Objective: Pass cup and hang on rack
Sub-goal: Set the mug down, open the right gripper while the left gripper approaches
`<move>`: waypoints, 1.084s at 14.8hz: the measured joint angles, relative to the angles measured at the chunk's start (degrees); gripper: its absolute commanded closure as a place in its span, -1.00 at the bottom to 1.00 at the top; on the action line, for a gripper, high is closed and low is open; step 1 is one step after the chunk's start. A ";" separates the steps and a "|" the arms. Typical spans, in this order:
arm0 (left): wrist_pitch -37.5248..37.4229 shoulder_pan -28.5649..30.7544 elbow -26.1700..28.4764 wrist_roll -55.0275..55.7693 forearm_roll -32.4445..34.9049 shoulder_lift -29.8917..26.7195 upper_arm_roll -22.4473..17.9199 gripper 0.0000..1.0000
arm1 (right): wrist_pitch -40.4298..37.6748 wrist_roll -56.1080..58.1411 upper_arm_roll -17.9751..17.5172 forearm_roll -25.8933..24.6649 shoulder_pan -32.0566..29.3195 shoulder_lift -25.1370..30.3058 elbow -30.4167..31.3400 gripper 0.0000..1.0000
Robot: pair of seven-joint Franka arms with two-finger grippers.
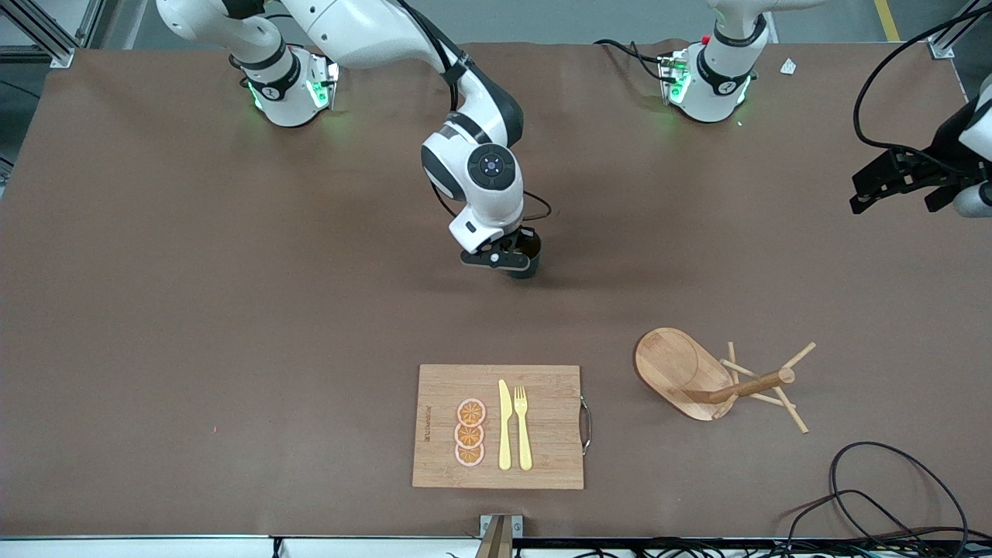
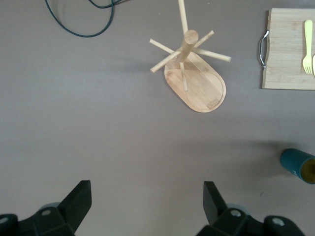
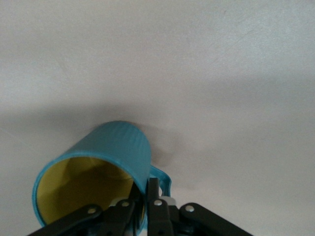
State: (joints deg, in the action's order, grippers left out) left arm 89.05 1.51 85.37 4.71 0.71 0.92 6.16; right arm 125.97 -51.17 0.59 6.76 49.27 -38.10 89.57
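Note:
The teal cup with its yellow inside is tilted, its loop handle beside my right gripper's fingers. My right gripper is shut on the cup's wall, one finger inside and one outside. In the front view this gripper is low over the middle of the table and hides most of the cup. The cup also shows in the left wrist view. The bamboo rack stands nearer the front camera, toward the left arm's end; it also shows in the left wrist view. My left gripper is open and empty, waiting high at the table's end.
A bamboo cutting board with a yellow knife, a fork and orange slices lies near the front edge. It also shows in the left wrist view. Black cables lie near the front corner at the left arm's end.

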 measured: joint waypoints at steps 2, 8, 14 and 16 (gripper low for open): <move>-0.18 -0.01 0.33 0.00 0.00 0.34 0.64 -1.00 | -0.12 0.01 0.09 0.00 0.00 -0.05 0.00 -1.00; -2.40 0.04 0.40 12.63 0.01 2.03 5.96 -1.00 | -7.99 1.53 0.96 -0.01 -0.74 0.68 -3.20 -1.00; -3.83 -1.05 0.45 41.43 0.25 2.50 17.66 -1.00 | -21.68 7.95 1.75 -0.09 -7.86 10.80 -5.07 -1.00; -3.86 -3.97 0.51 50.43 1.30 3.44 19.35 -1.00 | -25.87 13.80 1.97 -0.10 -12.30 13.56 -4.97 -1.00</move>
State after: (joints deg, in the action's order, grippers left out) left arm 85.19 -2.46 85.88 55.14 2.01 4.35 25.51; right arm 100.09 -37.38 2.55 6.66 36.97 -24.54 84.59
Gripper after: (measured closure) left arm 0.000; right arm 0.000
